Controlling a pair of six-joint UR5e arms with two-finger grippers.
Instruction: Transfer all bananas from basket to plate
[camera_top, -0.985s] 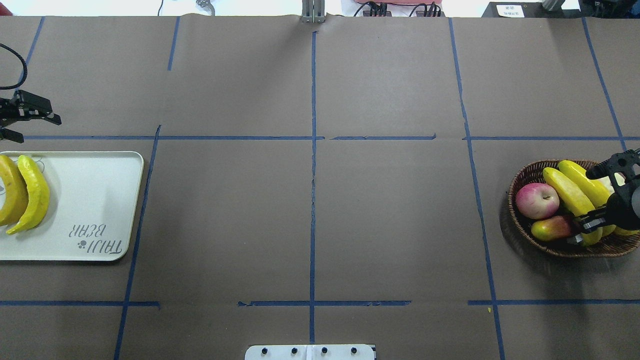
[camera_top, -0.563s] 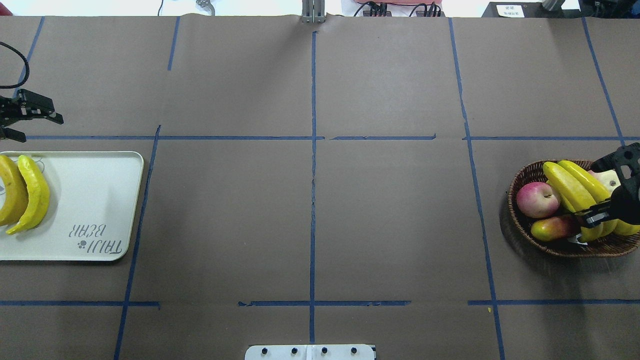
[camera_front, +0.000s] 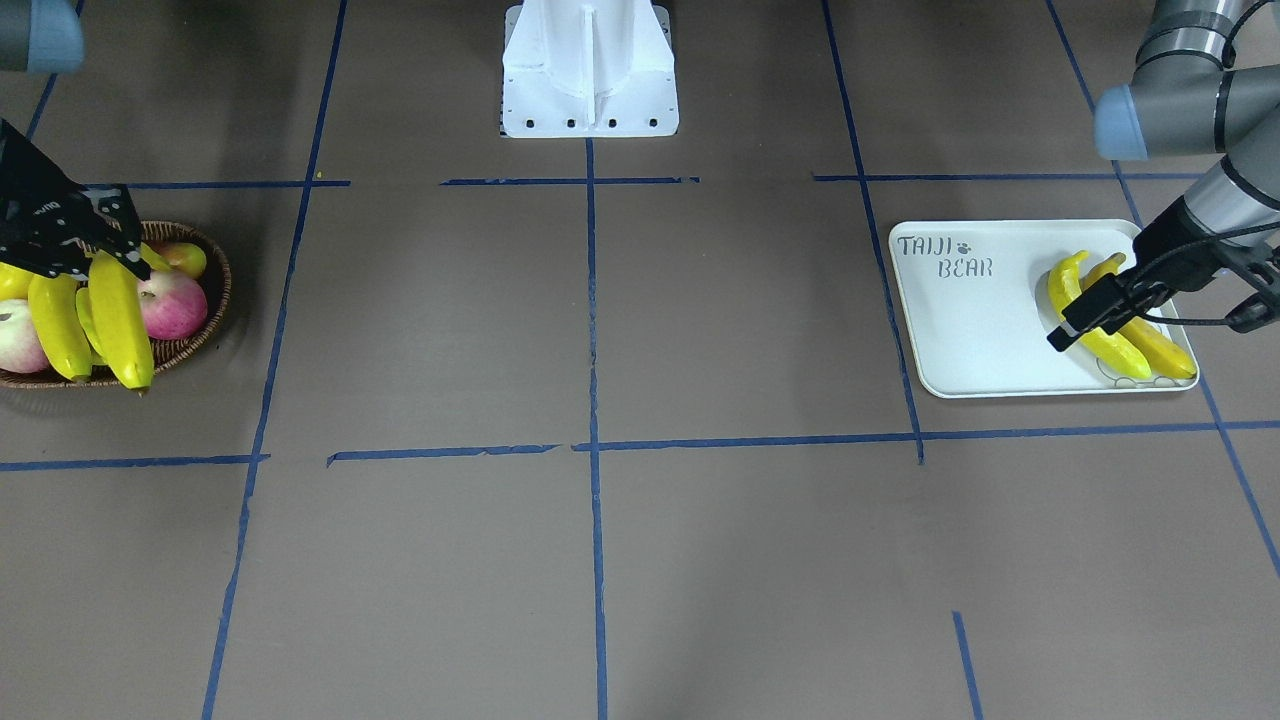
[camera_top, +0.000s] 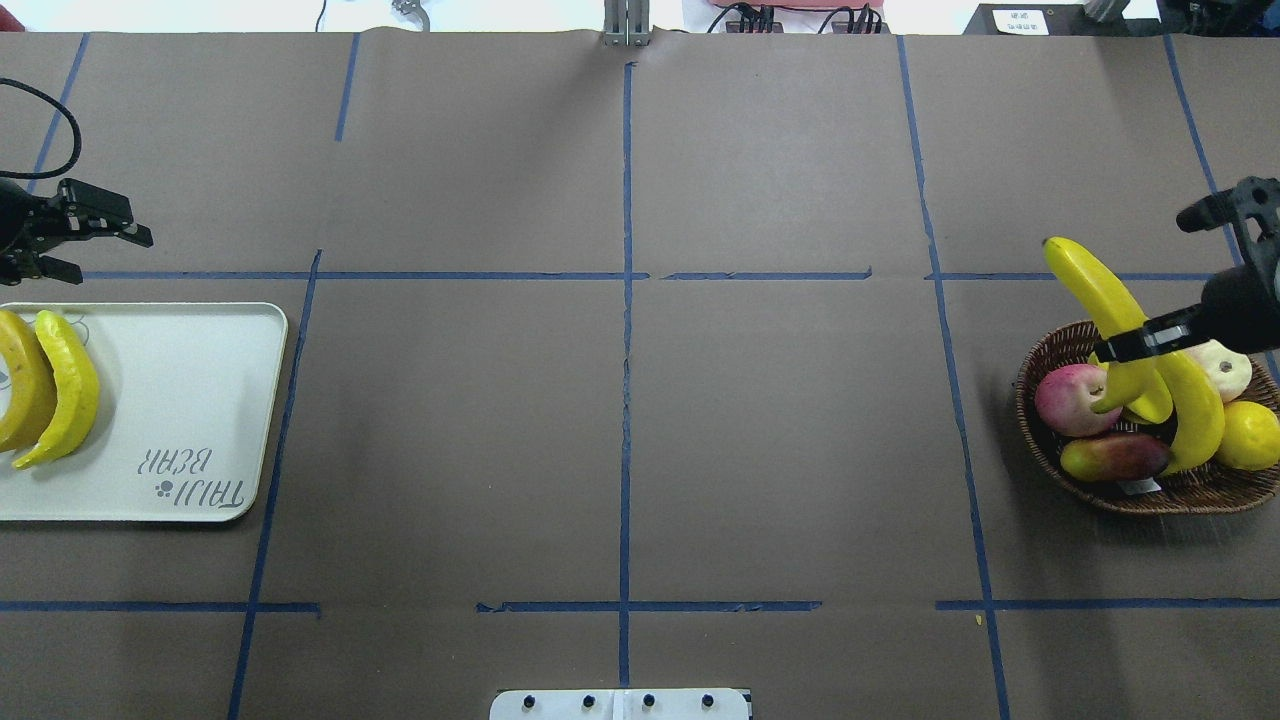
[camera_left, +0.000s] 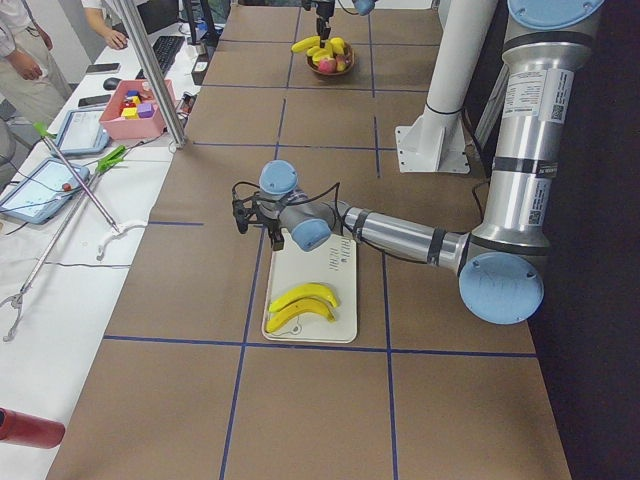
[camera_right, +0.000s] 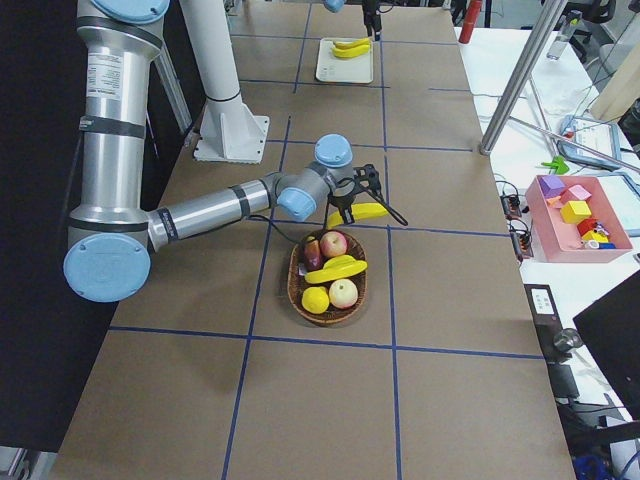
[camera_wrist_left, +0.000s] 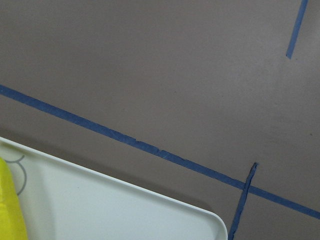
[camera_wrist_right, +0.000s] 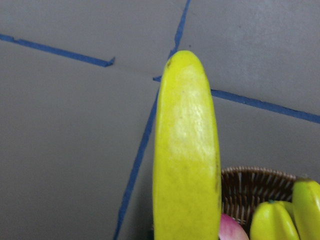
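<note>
Lifted banana (camera_top: 1088, 288) is clamped in the jaws of the right gripper (camera_top: 1135, 328) and is held tilted above the basket (camera_top: 1180, 492), its far tip out past the rim over the surface (camera_top: 780, 450). In the right wrist view it fills the middle, with wicker seen below it. Basket banana (camera_top: 1203, 420) is seen lying in the basket on top of the other fruit: red apple (camera_top: 1072, 398), red-green fruit (camera_top: 1115, 456), round yellow fruit (camera_top: 1248, 435) and pale fruit (camera_top: 1230, 368). How far the lifted banana is clear of the basket banana cannot be told. On the plate (camera_top: 200, 400), bright yellow banana (camera_top: 72, 388) and darker banana (camera_top: 22, 380) are laid side by side, touching, at the end away from the lettering (camera_top: 192, 478). The plate is set well apart from the basket, at the opposite end of the surface. The left gripper (camera_top: 105, 252) is empty, jaws spread apart, and is held above the surface just past the plate's far rim. In the left wrist view only a plate corner, blue tape (camera_wrist_left: 150, 148) and a sliver of yellow are shown.
</note>
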